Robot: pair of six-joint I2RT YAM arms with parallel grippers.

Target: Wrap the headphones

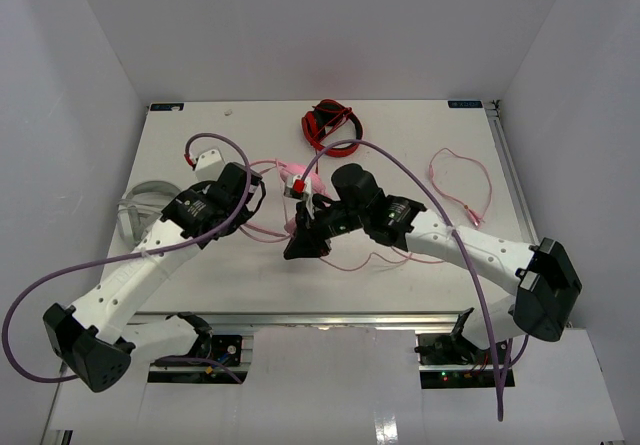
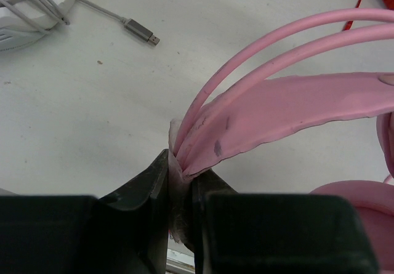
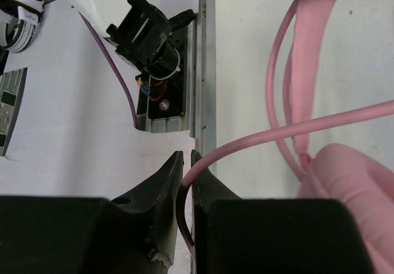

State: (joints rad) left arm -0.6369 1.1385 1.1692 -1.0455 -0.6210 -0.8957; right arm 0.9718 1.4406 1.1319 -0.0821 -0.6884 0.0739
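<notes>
I count three sets of headphones on the table [image 1: 400, 125], and only one is mine to handle: the pink headphones [image 1: 300, 171], which sit mid-table between my two grippers. The red set [image 1: 330, 125] lies coiled near the far edge, well apart. The grey set [image 1: 145, 203] lies at the left, beside my left arm, with its one plug [image 2: 140, 32] loose on the table.

My left gripper [image 2: 180, 169] is clamped nearly closed on one end of the headband [image 2: 289, 111], which fans out from the jaws along with two thin pink rods above it. One ear cup [image 2: 363, 206] shows at the lower right of that view.

My right gripper [image 3: 186, 163] is pinched almost closed on the single cable [image 3: 289, 132], which curls out of the jaws and runs off to the right (it loops widely over the right half of the table in the overhead view). An ear cup sits just beside these fingers, clear of the cable.
</notes>
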